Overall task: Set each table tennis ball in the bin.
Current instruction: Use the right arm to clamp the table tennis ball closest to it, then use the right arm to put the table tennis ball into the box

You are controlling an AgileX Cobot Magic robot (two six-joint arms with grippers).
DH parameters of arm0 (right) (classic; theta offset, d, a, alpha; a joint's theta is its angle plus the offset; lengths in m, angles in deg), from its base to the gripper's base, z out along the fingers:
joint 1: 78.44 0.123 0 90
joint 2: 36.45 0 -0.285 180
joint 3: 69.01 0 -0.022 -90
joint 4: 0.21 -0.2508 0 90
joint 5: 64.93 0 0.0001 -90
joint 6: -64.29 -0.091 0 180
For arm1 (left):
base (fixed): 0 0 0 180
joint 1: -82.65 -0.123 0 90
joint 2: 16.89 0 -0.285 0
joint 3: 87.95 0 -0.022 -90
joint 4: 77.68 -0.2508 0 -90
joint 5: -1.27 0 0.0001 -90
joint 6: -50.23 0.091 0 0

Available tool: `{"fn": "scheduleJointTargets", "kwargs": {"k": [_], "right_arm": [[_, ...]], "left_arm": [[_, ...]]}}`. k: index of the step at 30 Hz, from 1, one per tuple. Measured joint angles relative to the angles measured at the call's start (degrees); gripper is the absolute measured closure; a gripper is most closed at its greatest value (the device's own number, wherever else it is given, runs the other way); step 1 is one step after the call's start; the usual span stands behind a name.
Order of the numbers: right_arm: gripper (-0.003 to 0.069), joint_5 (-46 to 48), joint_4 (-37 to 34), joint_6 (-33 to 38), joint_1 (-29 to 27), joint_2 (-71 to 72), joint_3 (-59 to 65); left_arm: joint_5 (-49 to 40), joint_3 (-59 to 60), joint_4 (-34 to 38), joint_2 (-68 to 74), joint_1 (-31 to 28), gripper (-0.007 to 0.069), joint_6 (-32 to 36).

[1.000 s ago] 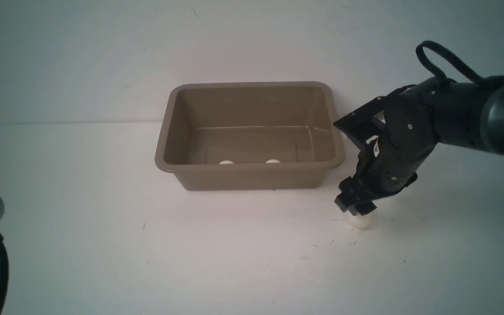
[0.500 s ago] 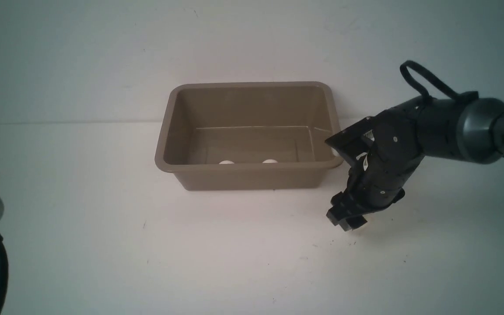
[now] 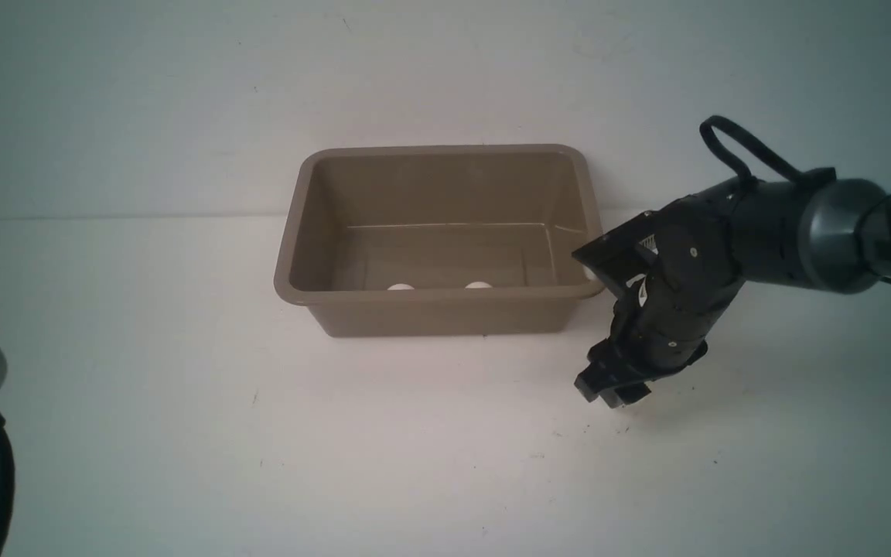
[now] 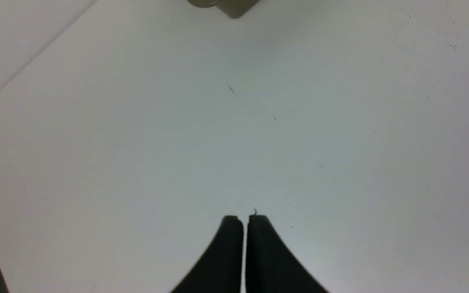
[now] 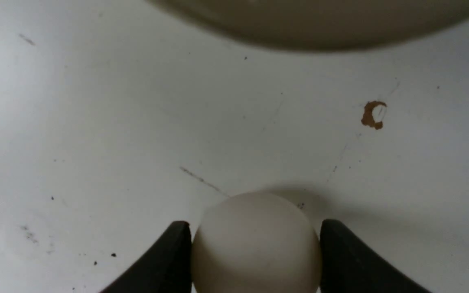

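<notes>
**Front view, then both wrists: third ball (image 5: 256, 244) clamped outside the bin (image 3: 291, 259)**

Front view: the taupe bin stands at the far middle of the table (image 3: 182, 433). On its floor, against the near wall, lie a left ball (image 3: 400, 287) and a right ball (image 3: 479, 285). The right gripper (image 3: 609, 393) points down just beyond the bin's near right corner and hides its ball here.

Left wrist view: the left gripper (image 4: 244, 221) is fully closed and empty above bare table.

Right wrist view: both fingers (image 5: 165, 260) press the third ball's sides, clamping it. A brown stain (image 5: 373, 114) lies between ball and bin.
</notes>
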Motion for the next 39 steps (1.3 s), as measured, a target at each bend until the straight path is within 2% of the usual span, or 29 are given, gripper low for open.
{"fn": "scheduleJointTargets", "kwargs": {"k": [9, 14, 18, 24, 32, 39], "right_arm": [[0.0295, 5.62, -3.18, 1.29, 1.40, 8.59, 0.00], [0.0295, 4.38, -4.47, 1.92, 4.77, 17.14, -0.85], [0.0295, 1.62, -4.66, 2.76, 5.58, 18.06, -4.56], [0.0295, 1.80, -4.45, 3.19, 5.58, 10.94, -15.73], [0.0295, 7.83, -2.13, 3.19, 5.58, -4.35, -33.25], [0.0295, 9.52, -1.88, 3.19, 5.58, -11.27, -38.90]], "left_arm": [[0.00, 0.00, -0.05, 0.00, 0.00, 0.0629, 0.00], [0.05, 0.00, -0.05, 0.00, 0.00, 0.0629, 0.00], [0.16, 0.00, -0.05, 0.00, 0.00, 0.0629, 0.00], [0.29, 0.00, -0.05, 0.00, 0.00, 0.0629, 0.00], [0.29, 0.00, -0.05, 0.00, 0.00, 0.0629, 0.00], [0.29, 0.00, -0.05, 0.00, 0.00, 0.0629, 0.00]]}}
